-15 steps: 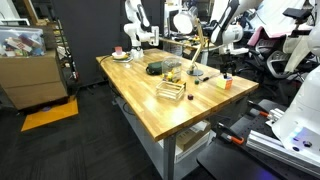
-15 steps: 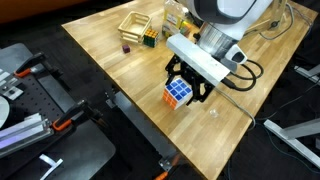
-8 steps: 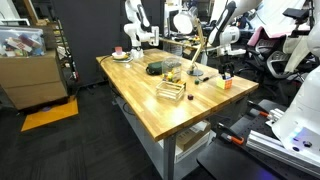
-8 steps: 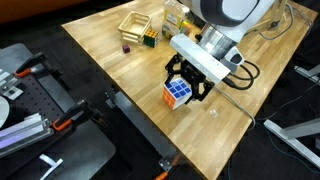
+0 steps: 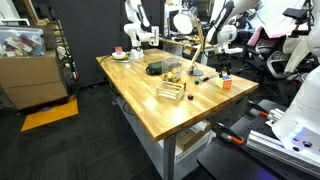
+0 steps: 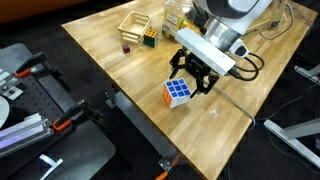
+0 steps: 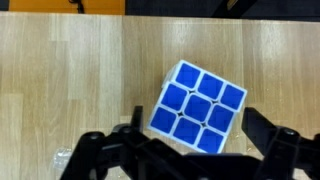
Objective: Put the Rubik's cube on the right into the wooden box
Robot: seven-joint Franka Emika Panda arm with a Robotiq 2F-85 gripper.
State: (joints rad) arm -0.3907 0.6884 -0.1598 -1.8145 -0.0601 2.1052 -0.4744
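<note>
Rubik's cube [image 6: 178,93] sits on the tabletop [image 6: 105,58] near its edge, blue face up in wrist view. Gripper [image 6: 197,72] hovers above, jaws spread either side, pinching nothing. Wooden box [image 6: 130,22] well apart. Grasp, carry and drop all left.

The cube [image 6: 178,93] sits on the tabletop [image 6: 110,50] close to the near edge, well apart from the box [image 6: 137,28]. From the wrist its top face [image 7: 198,108] is all blue squares and is turned askew to the wood grain; an orange-red side shows in an exterior view [image 5: 226,83]. The box – a low crate of pale slats [image 5: 171,91] – stands upright farther in.
</note>
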